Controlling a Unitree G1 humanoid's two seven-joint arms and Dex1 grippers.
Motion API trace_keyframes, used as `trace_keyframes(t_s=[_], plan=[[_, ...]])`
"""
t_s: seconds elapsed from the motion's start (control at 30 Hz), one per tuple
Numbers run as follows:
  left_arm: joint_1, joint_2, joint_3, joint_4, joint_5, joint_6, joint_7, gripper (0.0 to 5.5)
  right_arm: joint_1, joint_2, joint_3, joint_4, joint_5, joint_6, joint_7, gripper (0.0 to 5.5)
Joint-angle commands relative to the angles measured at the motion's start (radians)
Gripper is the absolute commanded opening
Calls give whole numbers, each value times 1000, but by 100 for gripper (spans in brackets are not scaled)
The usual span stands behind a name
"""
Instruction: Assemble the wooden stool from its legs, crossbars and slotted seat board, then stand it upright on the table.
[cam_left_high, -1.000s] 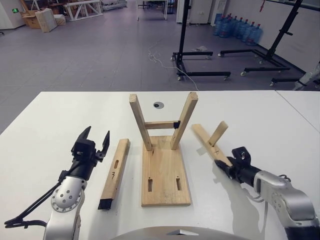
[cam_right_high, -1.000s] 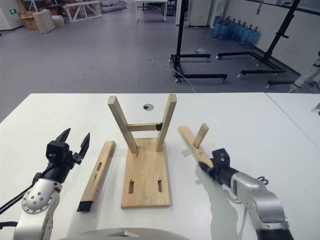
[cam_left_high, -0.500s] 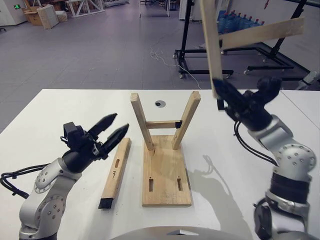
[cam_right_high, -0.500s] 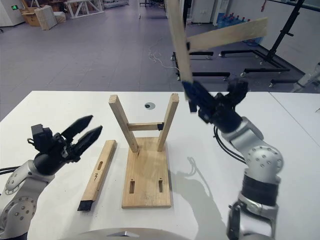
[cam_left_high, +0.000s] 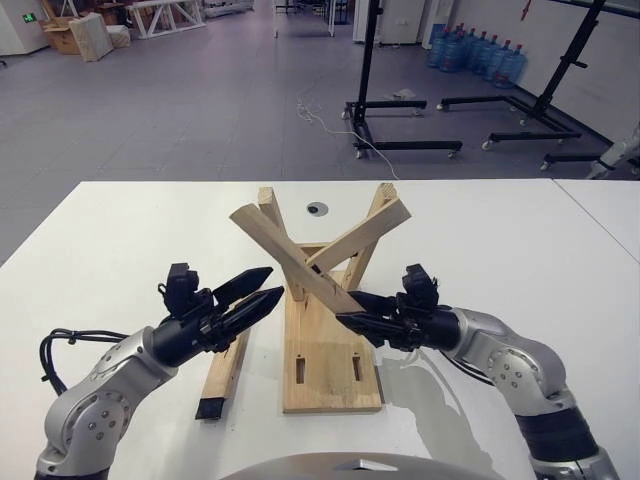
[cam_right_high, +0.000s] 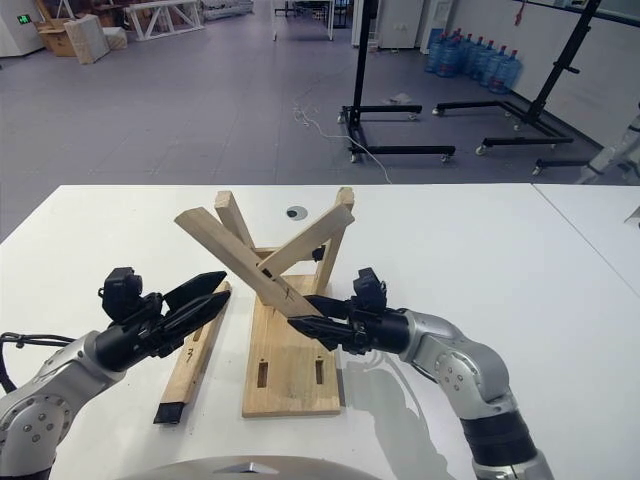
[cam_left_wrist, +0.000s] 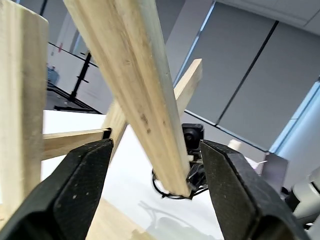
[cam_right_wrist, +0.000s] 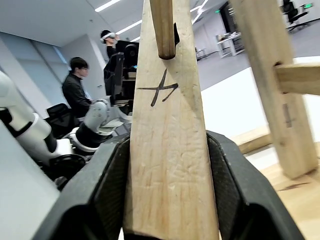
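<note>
R end effector (cam_left_high: 352, 308) lowered gripped leg+crossbar (cam_left_high: 290, 250) over seat board (cam_left_high: 330, 385), part-hiding upright legs (cam_left_high: 360, 262); L end effector (cam_left_high: 272, 282) spread.

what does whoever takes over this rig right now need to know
Right gripper shut on the held leg, crossbar attached, tilted above the seat board. Left gripper open, pointing toward that leg. Done: two legs joined by a bar stand at the board's far end. Loose leg lies on the table left of the board. Left: fit both into the near slots, stand the stool upright.
</note>
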Motion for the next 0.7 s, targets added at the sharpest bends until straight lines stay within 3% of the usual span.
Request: trace_keyframes(t_s=[0.03, 0.27, 0.47, 0.7], plan=[[-42, -21, -26, 29, 29, 3, 16, 315, -38, -14, 39, 24, -8, 36, 47, 205], [-52, -48, -35, 18, 61, -21, 16, 315, -59, -2, 74, 87, -57, 25, 82, 205], [-32, -78, -16, 0, 16, -44, -13, 237, -73, 1, 85, 122, -100, -8, 112, 205], [-28, -100, -14, -1, -18, -52, -79, 219, -136, 18, 72, 213, -188, -147, 127, 205]])
